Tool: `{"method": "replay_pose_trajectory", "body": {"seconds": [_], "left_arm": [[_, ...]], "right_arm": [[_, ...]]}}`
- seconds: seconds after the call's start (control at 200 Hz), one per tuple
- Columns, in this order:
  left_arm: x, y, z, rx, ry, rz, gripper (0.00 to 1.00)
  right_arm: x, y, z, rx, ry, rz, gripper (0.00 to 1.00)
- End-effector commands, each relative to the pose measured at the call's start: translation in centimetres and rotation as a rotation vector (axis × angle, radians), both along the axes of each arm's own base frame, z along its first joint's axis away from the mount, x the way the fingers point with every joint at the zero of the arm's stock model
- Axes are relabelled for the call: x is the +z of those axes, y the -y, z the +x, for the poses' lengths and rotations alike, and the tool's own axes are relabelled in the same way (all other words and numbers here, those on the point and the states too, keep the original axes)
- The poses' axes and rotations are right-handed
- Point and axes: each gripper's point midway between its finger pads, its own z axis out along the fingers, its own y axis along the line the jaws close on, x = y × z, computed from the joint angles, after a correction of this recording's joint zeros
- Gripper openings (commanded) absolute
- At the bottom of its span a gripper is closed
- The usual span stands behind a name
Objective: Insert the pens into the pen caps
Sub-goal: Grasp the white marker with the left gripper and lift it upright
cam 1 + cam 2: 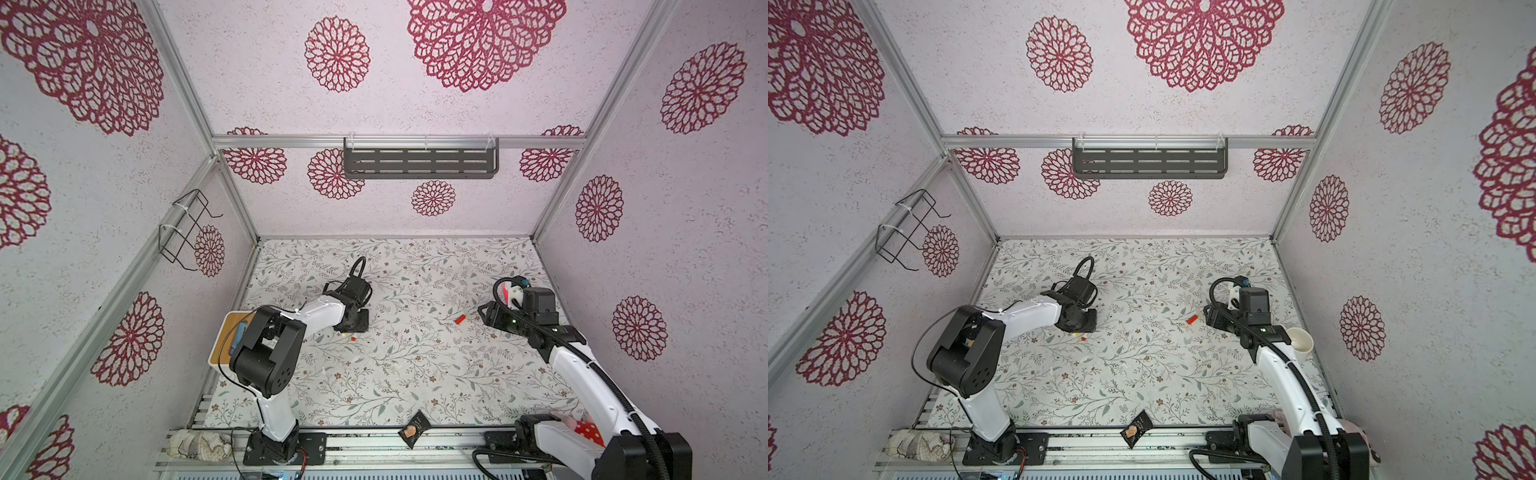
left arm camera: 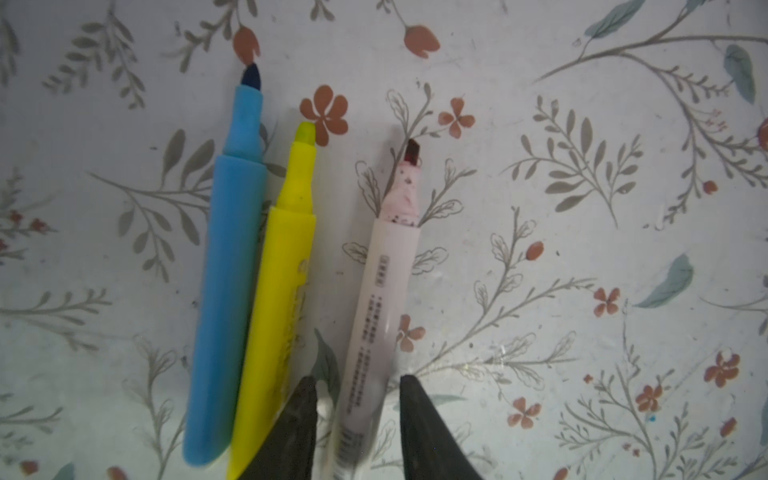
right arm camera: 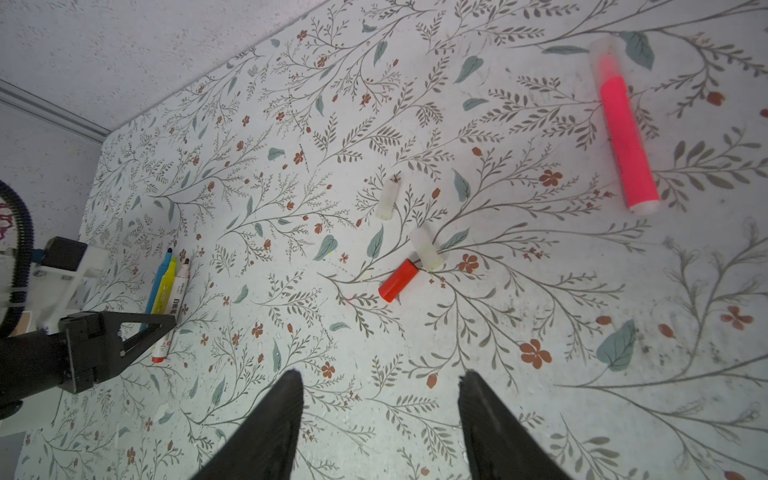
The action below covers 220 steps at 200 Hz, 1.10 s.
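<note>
Over the table (image 1: 415, 374) a cover printed with grey twigs, teal leaves and small brown flowers is spread flat, and it carries little stains and scuffs. Around it stand rough white walls with big crimson rosettes, held by an aluminium frame. A dark slotted shelf (image 1: 420, 163) hangs on the back wall and a black wire holder (image 1: 187, 228) on the left one.

Three pens lie side by side near the left arm, tips pointing the same way. The blue pen (image 2: 232, 291) touches the yellow pen (image 2: 282, 291), and the pale pen (image 2: 384, 291) is just beside them. The left gripper (image 2: 357, 377) is low over the pale pen, one finger on each side of its barrel. A narrow gap shows at both sides, so it is not pinching the pen.

The right gripper (image 3: 380, 374) hovers with fingers widely spread and nothing between them. Before it lies the red-orange cap (image 3: 398, 280), with one pale cap (image 3: 428, 249) just beside it and another pale cap (image 3: 387, 199) near. The pink pen (image 3: 625, 137) lies well apart, one end inside a clear cap
</note>
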Motion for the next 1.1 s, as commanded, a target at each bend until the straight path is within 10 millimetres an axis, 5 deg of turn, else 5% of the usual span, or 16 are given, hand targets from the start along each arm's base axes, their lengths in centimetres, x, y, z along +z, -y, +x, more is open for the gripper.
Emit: {"method": "replay_pose_trajectory", "body": {"seconds": [0.0, 0.735, 1.096], "left_arm": [[1.1, 0.7, 0.6, -0.021, 0.026, -0.002, 0.37], [-1.0, 2.3, -1.0, -0.095, -0.073, 0.012, 0.33], [-2.4, 3.1, -2.1, -0.149, -0.119, 0.035, 0.02]], "right_arm": [[1.0, -0.4, 0.0, 0.003, 0.042, 0.026, 0.63], [1.3, 0.0, -0.6, -0.01, 0.05, 0.016, 0.63], [1.6, 0.2, -0.8, -0.018, 0.052, 0.007, 0.63]]}}
